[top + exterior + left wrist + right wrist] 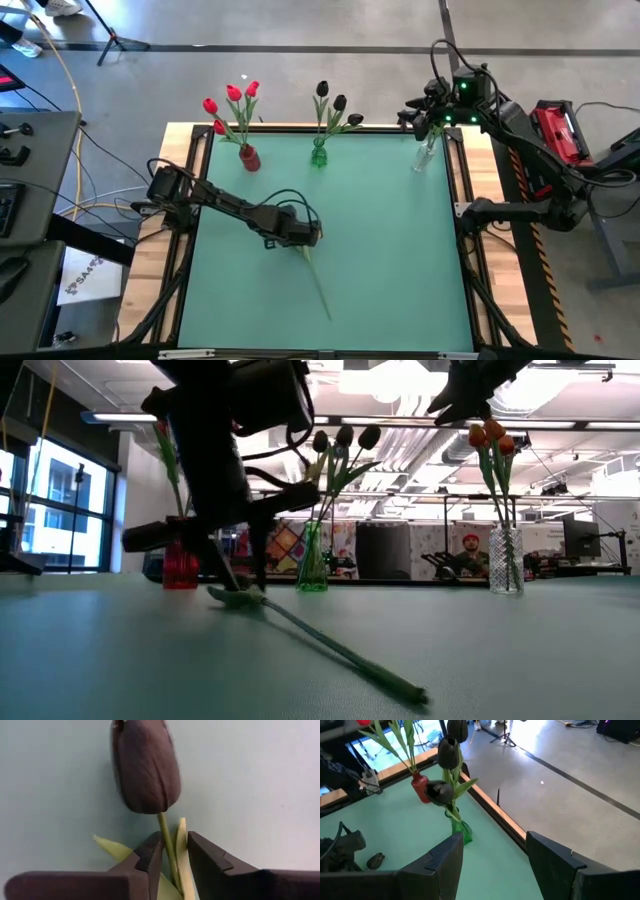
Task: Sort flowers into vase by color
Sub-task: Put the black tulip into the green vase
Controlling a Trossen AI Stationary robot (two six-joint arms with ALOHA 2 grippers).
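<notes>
Left tool (170,857): sitting low on the tabletop (380,230) near its middle, its two dark fingers (150,855) standing narrow on either side of a thin green stem just below a black bud; whether they are already pinching it I cannot tell, as a sliver of gap is showing.

Step in hand: judging by this, the tool is taking hold of the black flower (145,765) lying on the tabletop.

Doing it well: the stem should be sitting centred between the fingers, with the pale leaf (181,850) not bunching up in the pinch; the grip should stay close under the bud so the long stem is trailing freely; the lift should be going straight up before any turning, so the far end is not dragging.

Flower relative to tool: the bud is lying just beyond the fingertips, the stem passing between them and running on across the tabletop toward the near edge (318,285).

Likely target: the green vase (319,155) at the far edge, already holding black flowers, beside the red vase (249,158) with red ones.

Right tool (492,857): waiting with fingers half open above the clear vase (425,155) at the far right corner, holding nothing.
</notes>
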